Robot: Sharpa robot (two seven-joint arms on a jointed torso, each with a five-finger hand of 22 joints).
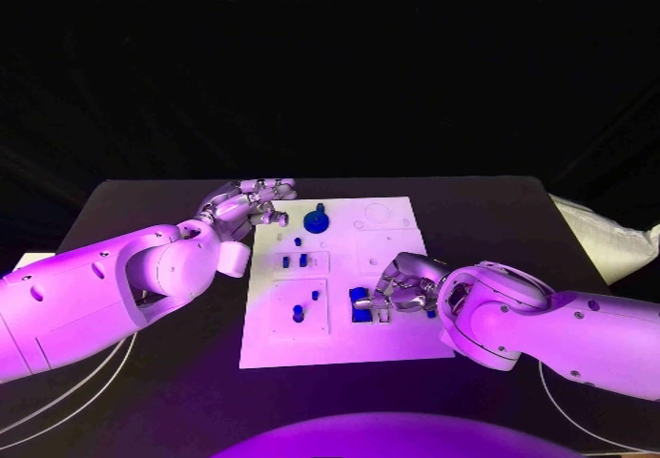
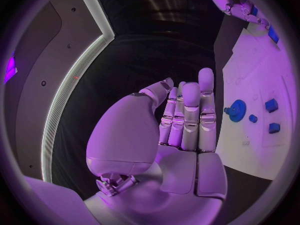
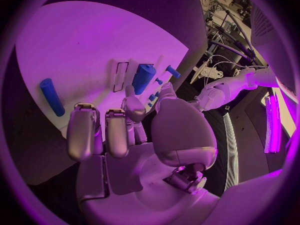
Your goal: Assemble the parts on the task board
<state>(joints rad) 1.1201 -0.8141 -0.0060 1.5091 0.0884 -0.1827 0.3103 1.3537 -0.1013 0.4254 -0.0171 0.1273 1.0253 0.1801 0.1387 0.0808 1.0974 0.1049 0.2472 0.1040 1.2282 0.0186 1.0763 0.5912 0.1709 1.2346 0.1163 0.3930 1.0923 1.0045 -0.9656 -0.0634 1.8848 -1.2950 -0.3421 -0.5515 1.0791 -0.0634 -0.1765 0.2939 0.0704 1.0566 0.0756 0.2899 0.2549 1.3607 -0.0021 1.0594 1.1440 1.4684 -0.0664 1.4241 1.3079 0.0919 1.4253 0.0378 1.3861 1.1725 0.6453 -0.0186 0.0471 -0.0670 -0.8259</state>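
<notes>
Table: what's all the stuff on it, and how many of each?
Table: one, black, under everything.
Task board: one, white, middle of the table.
Gear: one, blue, at the board's far end.
Small parts: several, blue, on the board's left half and by the right hand.
Left hand: one, silver, at the board's far left corner, holding nothing.
Right hand: one, silver, over the board's right side, holding nothing.

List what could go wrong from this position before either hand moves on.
1. The right hand hovers well above the blue parts at the task board's near right side; a careless reach could knock them out of place.
2. The left hand, fingers straight and holding nothing, sits at the board's far left edge close to the blue gear; a sideways sweep might bump it.
</notes>
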